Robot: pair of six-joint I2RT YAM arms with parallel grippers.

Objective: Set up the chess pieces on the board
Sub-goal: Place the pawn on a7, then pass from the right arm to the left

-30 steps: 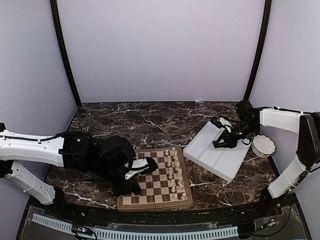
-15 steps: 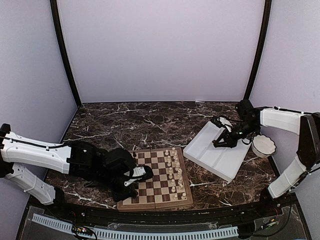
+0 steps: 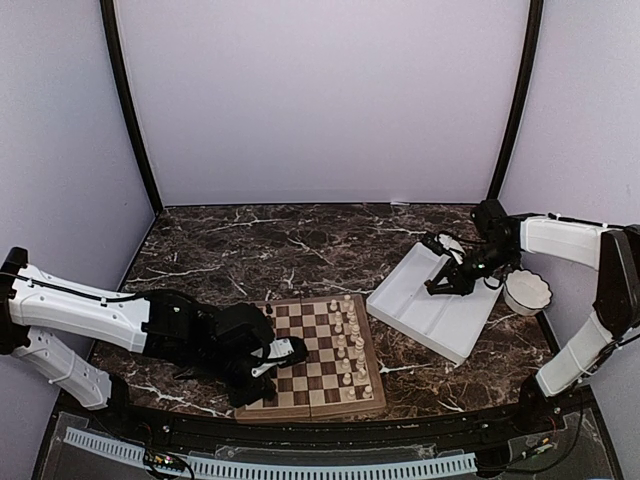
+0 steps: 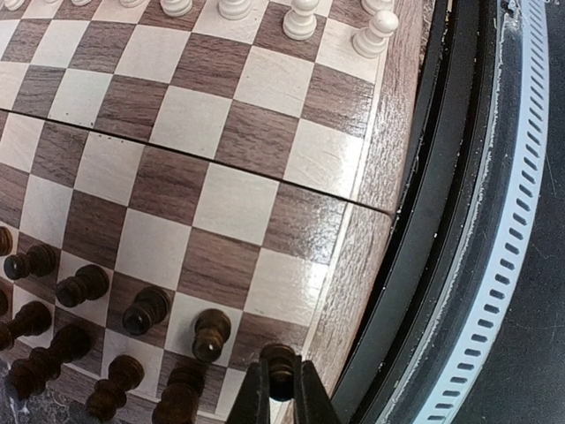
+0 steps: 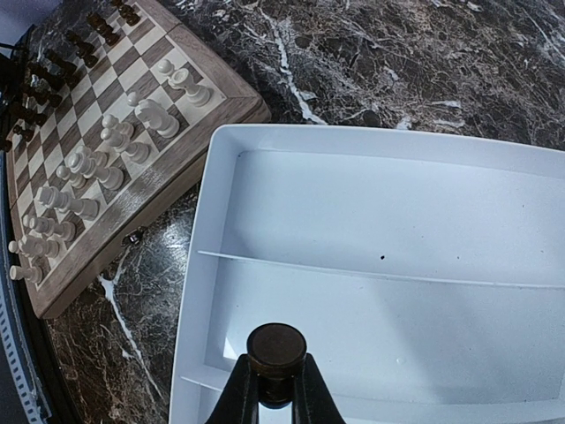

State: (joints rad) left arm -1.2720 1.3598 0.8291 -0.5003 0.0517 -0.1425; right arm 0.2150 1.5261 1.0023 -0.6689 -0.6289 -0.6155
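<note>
Table (image 3: 300, 240) of dark marble carries the board (image 3: 322, 380) at its near edge and a white tray (image 3: 440, 320) toward its right edge. Dark chess pieces (image 4: 146, 309) line the board's left edge, white pieces (image 3: 345, 340) its right. The left gripper (image 4: 280, 378) clamps a dark piece (image 4: 280, 356) at the board's near-left corner. The right gripper (image 5: 275, 378) pinches a round-topped piece (image 5: 275, 346) above the tray.

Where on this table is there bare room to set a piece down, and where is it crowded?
Bare: the board's middle rows, between the cream-white pieces and the dark chess pieces; also the white tray's visible compartments. Crowded: both piece rows, and the board's corner where the left pincer holds a dark piece.
</note>
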